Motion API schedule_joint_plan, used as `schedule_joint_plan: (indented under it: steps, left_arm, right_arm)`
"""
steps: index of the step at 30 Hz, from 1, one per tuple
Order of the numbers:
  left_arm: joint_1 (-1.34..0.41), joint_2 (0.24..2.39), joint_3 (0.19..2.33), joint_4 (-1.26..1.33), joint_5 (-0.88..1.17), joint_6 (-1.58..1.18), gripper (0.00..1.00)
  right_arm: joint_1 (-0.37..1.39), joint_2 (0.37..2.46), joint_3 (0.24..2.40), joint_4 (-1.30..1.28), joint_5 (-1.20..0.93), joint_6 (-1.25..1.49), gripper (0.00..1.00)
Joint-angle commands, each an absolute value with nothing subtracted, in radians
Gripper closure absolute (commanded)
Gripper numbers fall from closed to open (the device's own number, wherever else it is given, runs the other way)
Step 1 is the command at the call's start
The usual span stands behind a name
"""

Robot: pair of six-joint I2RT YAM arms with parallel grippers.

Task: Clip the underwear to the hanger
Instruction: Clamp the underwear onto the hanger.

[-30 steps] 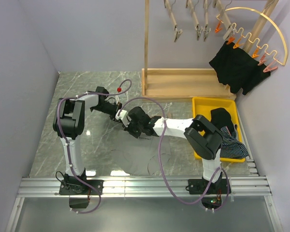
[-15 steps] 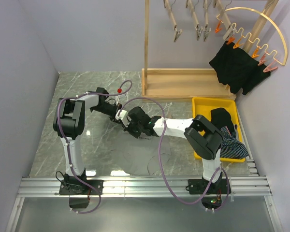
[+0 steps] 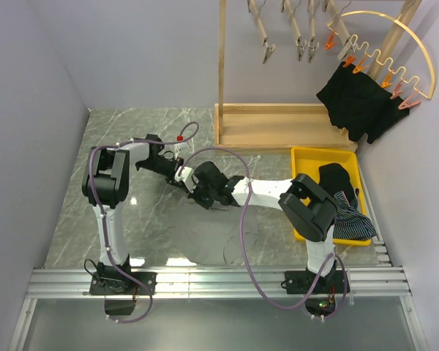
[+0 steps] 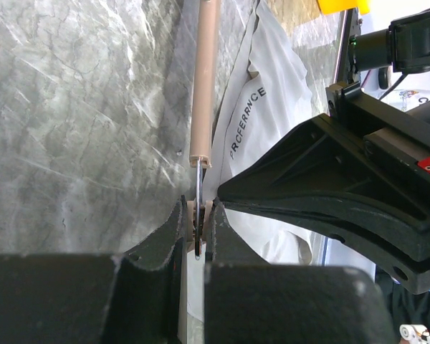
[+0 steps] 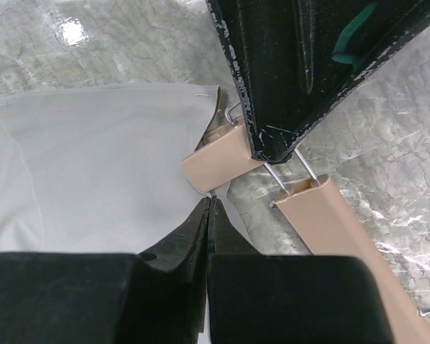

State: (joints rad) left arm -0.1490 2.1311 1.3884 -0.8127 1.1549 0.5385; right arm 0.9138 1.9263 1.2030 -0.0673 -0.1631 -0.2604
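The pale grey underwear (image 3: 208,235) lies flat on the table; in the left wrist view it shows as white cloth with printed letters (image 4: 261,107). A tan wooden hanger bar (image 4: 203,79) lies beside it. My left gripper (image 3: 174,174) is shut on the hanger's clip (image 5: 218,159), pinching its tan ends with the metal wire between the fingers (image 4: 198,215). My right gripper (image 3: 192,191) sits right against it, jaws shut on the underwear's edge (image 5: 211,204) just below the clip mouth. The hanger bar (image 5: 344,229) runs off to the right.
A wooden rack (image 3: 278,126) stands at the back with clip hangers hanging above. A black garment (image 3: 358,99) hangs on a curved hanger with orange pegs. A yellow tray (image 3: 304,156) with more clothes sits at the right.
The left arm's upper link has shifted slightly. Both grippers stay together at the same spot, each still shut.
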Motion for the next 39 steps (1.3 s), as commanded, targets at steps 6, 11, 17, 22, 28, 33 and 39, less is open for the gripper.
schedule_joint_plan:
  steps: [6,11,17,22,28,33,39]
  left_arm:
    - [-0.137,2.157,1.434,-0.827,1.103,0.572,1.0]
    - [-0.137,2.161,1.439,-0.848,1.106,0.587,1.0]
    - [-0.135,2.155,1.428,-0.842,1.098,0.6,1.0]
    - [-0.137,2.151,1.419,-0.851,1.078,0.63,1.0]
    - [-0.138,2.155,1.427,-0.882,1.069,0.672,1.0]
    - [-0.138,2.149,1.417,-0.916,1.054,0.71,1.0]
    - [-0.137,2.143,1.413,-0.91,1.054,0.713,1.0]
  right_arm:
    - [0.923,1.898,1.197,-0.055,-0.17,-0.279,1.0]
    - [0.923,1.902,1.203,-0.058,-0.166,-0.282,1.0]
    - [0.923,1.904,1.21,-0.06,-0.167,-0.279,1.0]
    - [0.922,1.898,1.218,-0.064,-0.164,-0.281,1.0]
    - [0.922,1.898,1.232,-0.069,-0.161,-0.278,1.0]
    - [0.919,1.894,1.232,-0.069,-0.163,-0.279,1.0]
    - [0.92,1.891,1.235,-0.071,-0.169,-0.279,1.0]
